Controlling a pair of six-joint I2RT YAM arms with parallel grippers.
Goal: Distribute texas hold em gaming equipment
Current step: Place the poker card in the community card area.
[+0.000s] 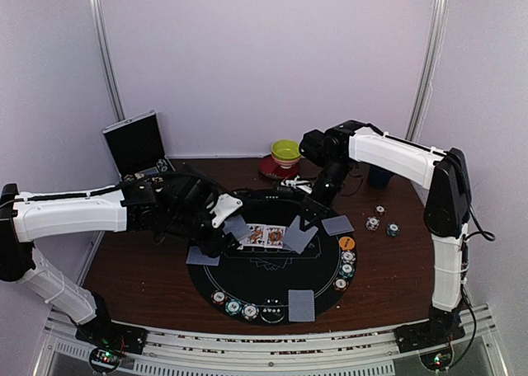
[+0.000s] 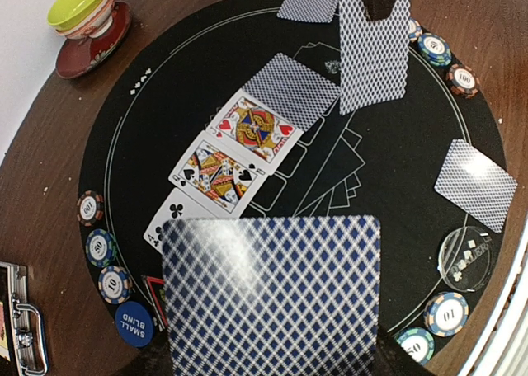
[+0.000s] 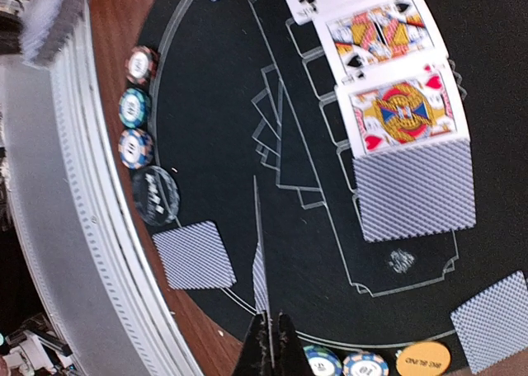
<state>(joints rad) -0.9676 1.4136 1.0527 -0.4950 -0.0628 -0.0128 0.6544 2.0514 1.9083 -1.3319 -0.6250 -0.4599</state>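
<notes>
The right gripper (image 3: 266,331) has its jaws pinched together on one edge of a single held card (image 3: 261,252), which hangs upright above the black mat (image 2: 388,186), near the face-down end card (image 2: 289,89) of the middle row; the left gripper (image 1: 224,218) carries a blue-backed pack (image 2: 272,298) that hides its own jaws, so that grip is judged from the pack hanging at its tip rather than seen; beyond them the row runs through a heart court card (image 2: 254,129), a spade court card (image 2: 216,171) and a club card (image 2: 167,219), with single face-down cards (image 2: 477,182) towards the mat's edge and chips (image 2: 101,248) along its rim. The step in hand looks like dealing the board; the next move probably calls for laying the held card flat beside the row's end without nudging its neighbour, then parting the jaws. The right wrist view shows the held card only as a thin edge and catches the orange button (image 3: 423,359); the left wrist view shows its patterned back and the blue small-blind disc (image 2: 134,322); only the top view shows both arms at once.
</notes>
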